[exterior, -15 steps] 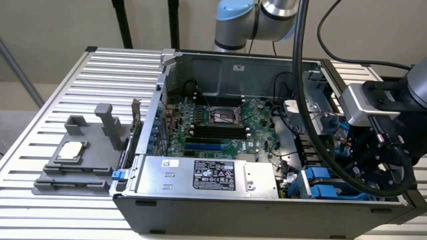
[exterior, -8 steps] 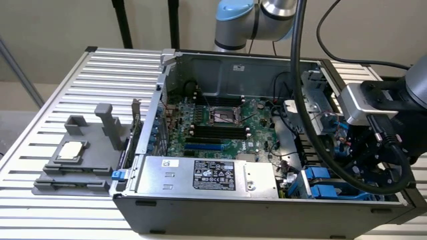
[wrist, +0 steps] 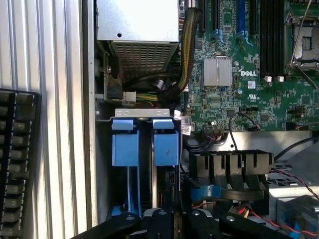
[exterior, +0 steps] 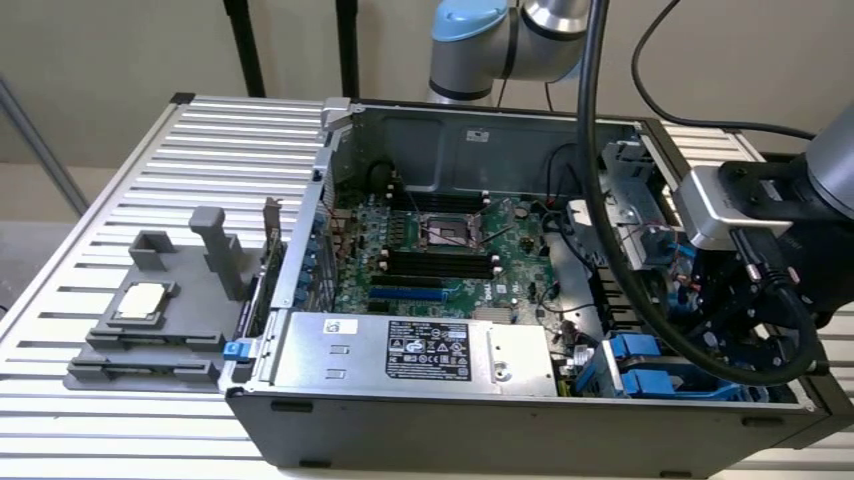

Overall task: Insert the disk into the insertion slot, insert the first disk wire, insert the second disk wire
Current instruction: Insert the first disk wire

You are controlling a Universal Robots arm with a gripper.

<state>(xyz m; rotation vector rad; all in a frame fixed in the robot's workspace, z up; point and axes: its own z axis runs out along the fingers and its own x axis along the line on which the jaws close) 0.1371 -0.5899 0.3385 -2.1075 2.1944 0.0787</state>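
- Black metal computer case [exterior: 534,420] lies open on the silver slatted table [exterior: 120,180]. I see a green motherboard [exterior: 454,240] mid-case and a silver labelled power-supply box [exterior: 414,350] along the case's near edge.
- Insertion slot [wrist: 145,179], a grey plastic drive cage bay, sits in the case's near corner at the exterior view's right, just beside the power-supply box.
- Disk [wrist: 166,147], a silver-grey drive in a bright blue plastic carrier, stands edge-on in that slot. I see its blue frame and a thin edge.
- Second blue carrier [wrist: 124,147] sits just beside the disk, on the case-wall side.
- Black gripper [wrist: 164,221] on the grey robot arm [exterior: 827,170] hangs over the bay, in line with the disk's end. Whether it touches the disk, I can't tell.
- Its jaws are shut, with a narrow gap between them.
- Grey plastic fixture [exterior: 154,320] holding a square chip [exterior: 140,300] sits on the table just beside the case, toward the exterior view's left edge.
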